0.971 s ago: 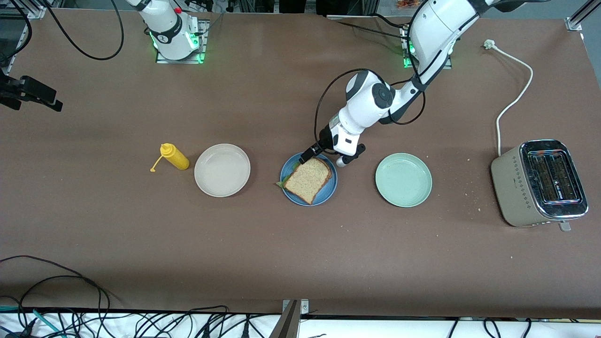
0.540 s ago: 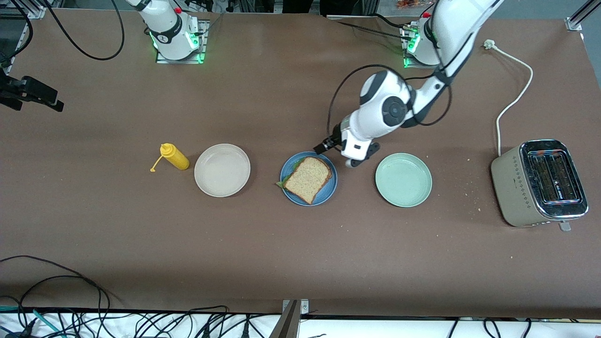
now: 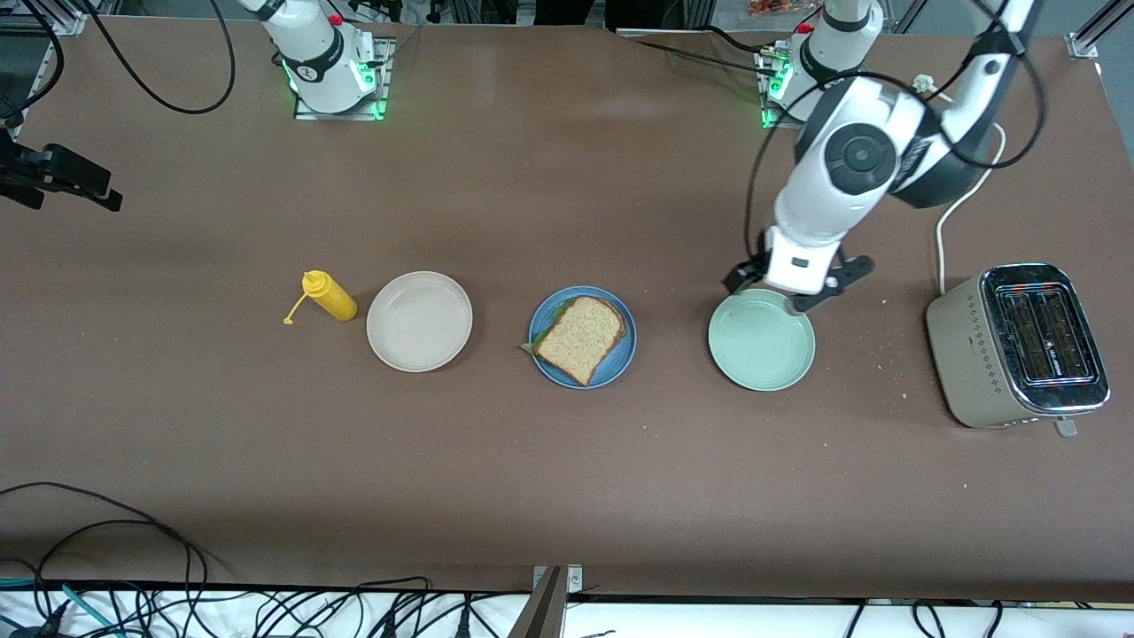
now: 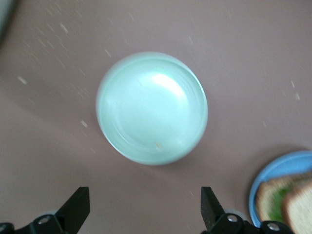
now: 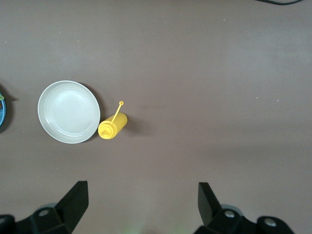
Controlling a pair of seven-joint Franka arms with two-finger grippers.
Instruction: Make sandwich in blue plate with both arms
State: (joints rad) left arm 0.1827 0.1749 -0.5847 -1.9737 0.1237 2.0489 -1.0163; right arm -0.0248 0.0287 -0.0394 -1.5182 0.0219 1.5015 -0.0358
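Your front view alone shows the whole toaster (image 3: 1019,346); left tool (image 3: 788,295) over the pale green plate (image 3: 760,350) and right tool (image 5: 141,207) gape wide, empty.

The front camera looks down from high across the tabletop (image 3: 567,461), facing both arm bases. The left wrist camera looks straight down, fairly near, on the green plate (image 4: 152,107) and the blue plate (image 4: 273,175) edge. The right wrist camera looks down from higher on the beige plate (image 5: 69,112) and yellow bottle (image 5: 112,126). The front view shares all four.
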